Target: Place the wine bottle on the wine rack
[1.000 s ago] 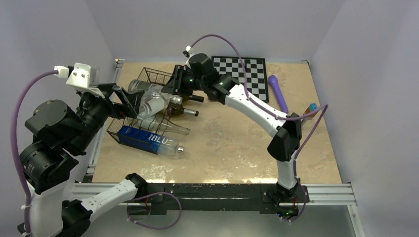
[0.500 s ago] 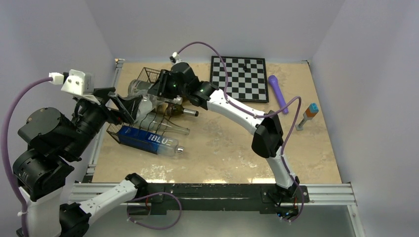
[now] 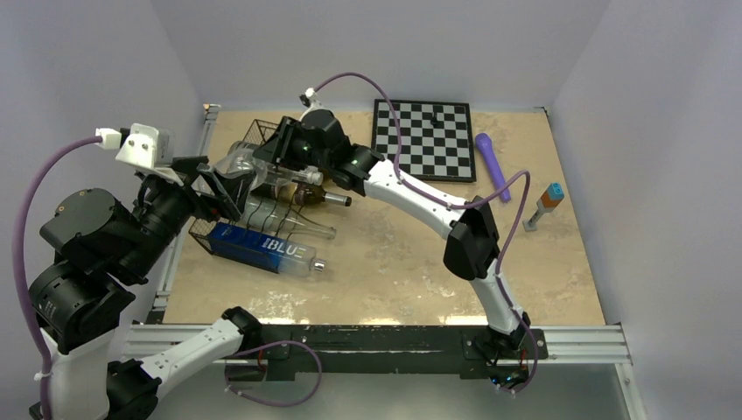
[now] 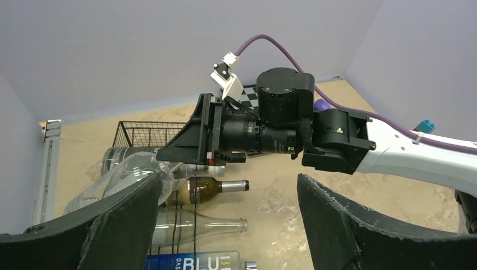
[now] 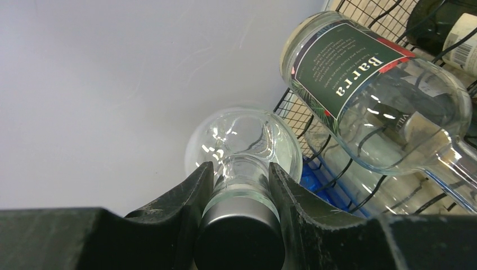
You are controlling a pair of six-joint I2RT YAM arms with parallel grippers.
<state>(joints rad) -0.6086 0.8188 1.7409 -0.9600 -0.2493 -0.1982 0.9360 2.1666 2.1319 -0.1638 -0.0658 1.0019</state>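
Right hand: clamped on the neck of the clear wine bottle.
Wine bottle: held at the wine rack, upper left of the top view.
Rack: other bottles lie in it.
Left hand: fingers wide apart, holding nothing.
Bench: chessboard at upper centre.

bottles crowding wine rack, chessboard behind

Clear wine bottle lies sideways over black wire wine rack.
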